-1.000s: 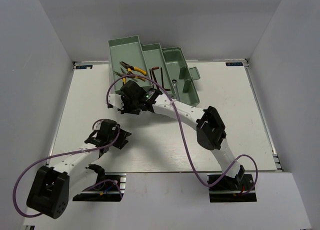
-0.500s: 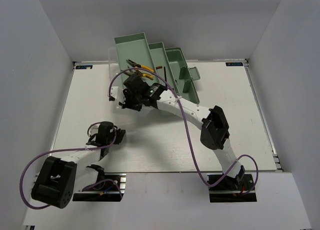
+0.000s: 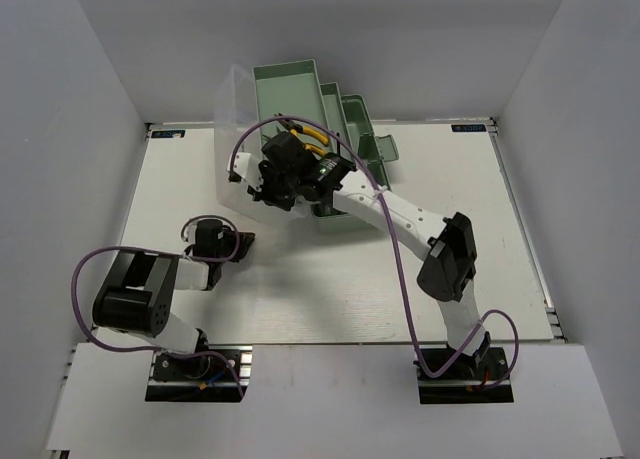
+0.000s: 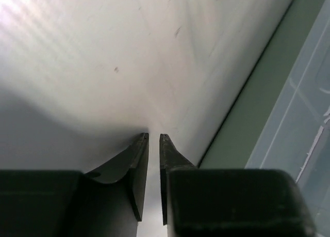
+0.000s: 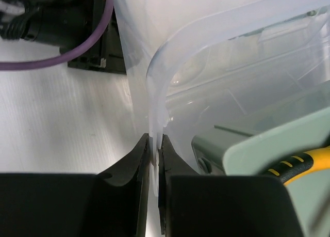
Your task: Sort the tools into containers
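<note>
While the right pincer [image 5: 153,144] clenches the clear lid [image 5: 170,56] of the green toolbox [image 3: 345,119] at the bench's [image 3: 300,289] far side, pliers [image 3: 315,144] inside, swing it slowly; the left pincer [image 4: 153,141] rests nearly closed, gripping nothing.

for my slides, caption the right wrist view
Right gripper pinching the toolbox's clear lid, yellow plier handle at right.

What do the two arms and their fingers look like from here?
Both arms have white links with bulky black joint housings. A purple cable loops along the left arm and the right arm. The fingers are black, flat and tapered; bases are black.
</note>
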Tool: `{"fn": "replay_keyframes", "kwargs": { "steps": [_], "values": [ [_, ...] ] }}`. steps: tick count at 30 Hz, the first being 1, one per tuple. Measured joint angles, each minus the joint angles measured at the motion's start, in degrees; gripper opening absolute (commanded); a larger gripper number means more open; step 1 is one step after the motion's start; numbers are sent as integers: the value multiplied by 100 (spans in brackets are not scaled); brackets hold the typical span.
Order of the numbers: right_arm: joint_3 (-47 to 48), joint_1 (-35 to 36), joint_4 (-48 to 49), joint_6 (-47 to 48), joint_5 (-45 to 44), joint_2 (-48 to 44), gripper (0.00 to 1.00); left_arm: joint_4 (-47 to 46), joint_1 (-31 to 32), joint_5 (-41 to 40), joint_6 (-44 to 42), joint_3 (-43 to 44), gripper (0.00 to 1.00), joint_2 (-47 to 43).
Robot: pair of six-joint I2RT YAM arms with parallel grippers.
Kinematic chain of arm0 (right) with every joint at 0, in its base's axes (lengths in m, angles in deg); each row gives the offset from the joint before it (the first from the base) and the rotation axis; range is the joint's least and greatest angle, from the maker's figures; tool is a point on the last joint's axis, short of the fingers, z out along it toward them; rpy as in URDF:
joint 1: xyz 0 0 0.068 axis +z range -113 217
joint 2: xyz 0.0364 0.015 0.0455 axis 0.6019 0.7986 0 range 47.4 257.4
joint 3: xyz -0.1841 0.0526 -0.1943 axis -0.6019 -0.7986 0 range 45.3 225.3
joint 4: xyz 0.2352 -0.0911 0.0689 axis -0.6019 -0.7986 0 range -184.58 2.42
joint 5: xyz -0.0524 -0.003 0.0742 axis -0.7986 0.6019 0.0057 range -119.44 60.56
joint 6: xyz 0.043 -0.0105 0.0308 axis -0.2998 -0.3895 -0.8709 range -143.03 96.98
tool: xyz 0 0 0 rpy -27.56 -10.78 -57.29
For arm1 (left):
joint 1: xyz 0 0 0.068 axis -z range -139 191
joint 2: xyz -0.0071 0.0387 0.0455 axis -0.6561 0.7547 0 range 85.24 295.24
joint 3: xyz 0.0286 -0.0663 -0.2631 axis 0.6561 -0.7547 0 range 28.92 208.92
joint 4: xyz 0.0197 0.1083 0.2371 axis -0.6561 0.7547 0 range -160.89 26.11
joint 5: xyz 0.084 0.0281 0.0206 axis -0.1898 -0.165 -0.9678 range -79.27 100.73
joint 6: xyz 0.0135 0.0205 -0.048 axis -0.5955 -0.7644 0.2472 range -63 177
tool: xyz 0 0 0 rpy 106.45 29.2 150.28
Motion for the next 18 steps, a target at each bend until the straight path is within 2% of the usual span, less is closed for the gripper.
{"fn": "replay_keyframes", "kwargs": {
  "steps": [5, 9, 15, 16, 17, 18],
  "values": [
    [-118, 7, 50, -2, 39, -33, 0, -17, -212, 118, -271, 61, 42, -184],
    [-210, 7, 131, -17, 55, -79, 0, 61, -385, 201, -507, 398, 46, -492],
    [-299, -31, 151, -63, 48, -195, 0, -44, -643, 619, -774, 1051, 47, -297],
    [-326, -37, 144, -63, 55, -219, 8, -72, -662, 713, -787, 1121, 47, -212],
    [-354, -37, 146, -61, 55, -243, 25, -85, -678, 809, -802, 1207, 47, -107],
    [-389, -37, 146, -66, 59, -267, 46, -109, -686, 890, -809, 1281, 47, -2]
  ]
}}
